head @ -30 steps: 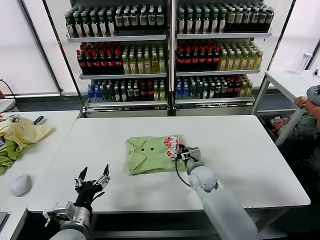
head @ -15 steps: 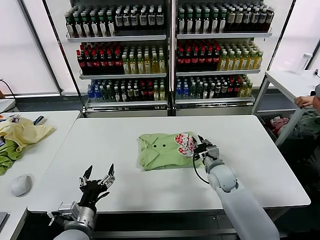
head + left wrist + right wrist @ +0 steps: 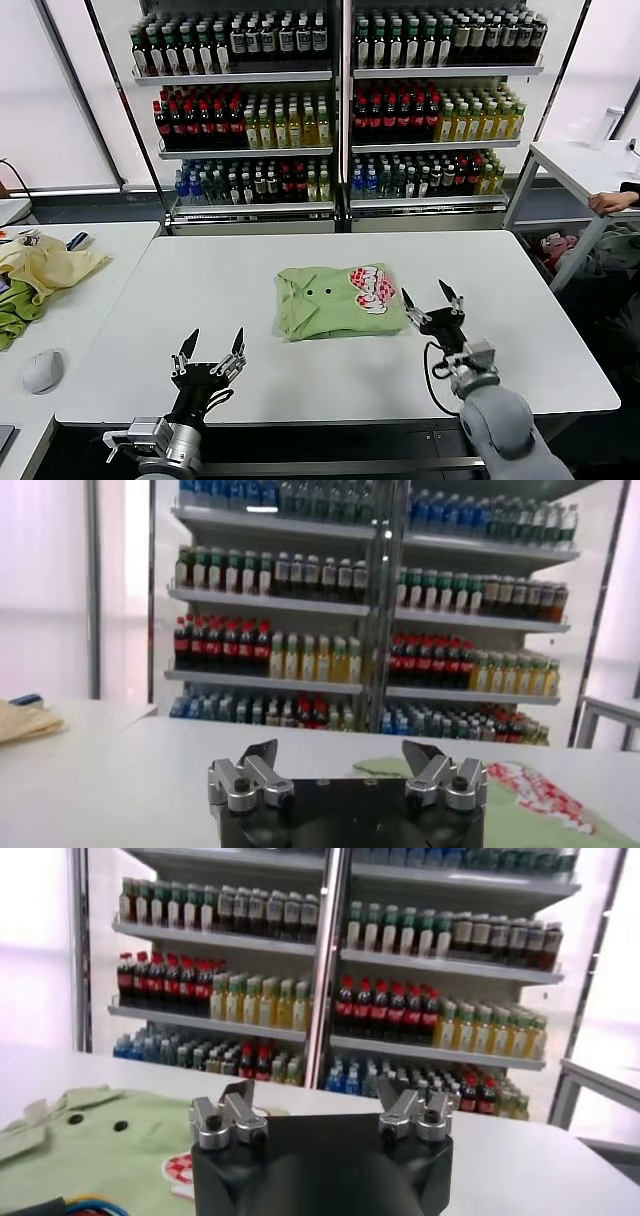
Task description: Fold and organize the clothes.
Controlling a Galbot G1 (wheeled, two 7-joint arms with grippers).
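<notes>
The light green polo shirt (image 3: 340,300) lies folded into a neat rectangle in the middle of the white table (image 3: 200,290), collar and dark buttons to the left, red-and-white logo (image 3: 369,276) at its far right corner. My right gripper (image 3: 432,297) stands open just off the shirt's right edge, holding nothing. The shirt also shows in the right wrist view (image 3: 90,1148) and as a green edge in the left wrist view (image 3: 520,805). My left gripper (image 3: 212,348) is open and empty near the table's front edge, well to the left of the shirt.
A side table at the left holds a pale yellow garment (image 3: 45,266), a darker green cloth (image 3: 15,312) and a grey mouse (image 3: 42,370). Shelves of bottled drinks (image 3: 330,110) stand behind the table. Another white table (image 3: 580,165) is at the right.
My right gripper slid the folded shirt rightward, then opened and let it go, drawing back to the right. The left gripper drifted slightly right along the front edge.
</notes>
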